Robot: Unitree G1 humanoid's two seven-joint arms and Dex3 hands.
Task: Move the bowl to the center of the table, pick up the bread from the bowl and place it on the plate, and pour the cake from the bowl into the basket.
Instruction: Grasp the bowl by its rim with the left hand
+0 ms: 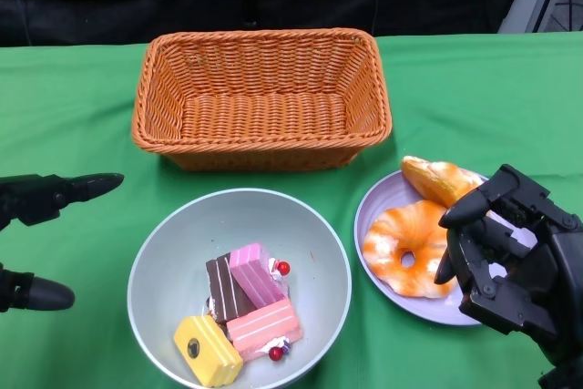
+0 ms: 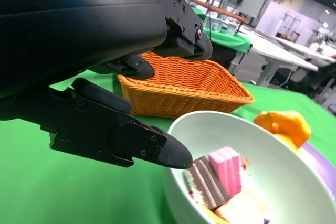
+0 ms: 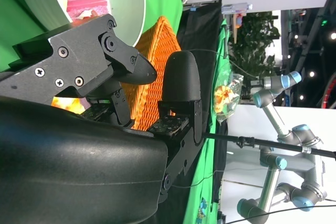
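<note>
The bowl [image 1: 240, 284] sits on the green counter [image 1: 73, 116] at about the middle of its near side, just in front of the wicker basket [image 1: 261, 97], so the first step looks done. The bread step looks finished as well: two pieces of bread [image 1: 412, 248] lie on the lilac plate [image 1: 375, 202] to the bowl's right, a ring-shaped one and a longer one behind it, and no bread shows in the bowl. What is left is the pour. The cake pieces [image 1: 241, 312], brown, pink, and yellow, are all in the bowl, and the basket holds nothing that can be seen.

The left hand [image 1: 41, 234] hovers beside the bowl's left rim, its fingers spread wide and pointing toward the bowl, holding nothing; in the left wrist view one fingertip [image 2: 173, 156] lies close to the rim, though contact cannot be confirmed. It seems poised to take hold of the bowl. The right hand [image 1: 510, 252] hangs over the plate's near right edge, fingers loosely curled but apart, with nothing in them.
</note>
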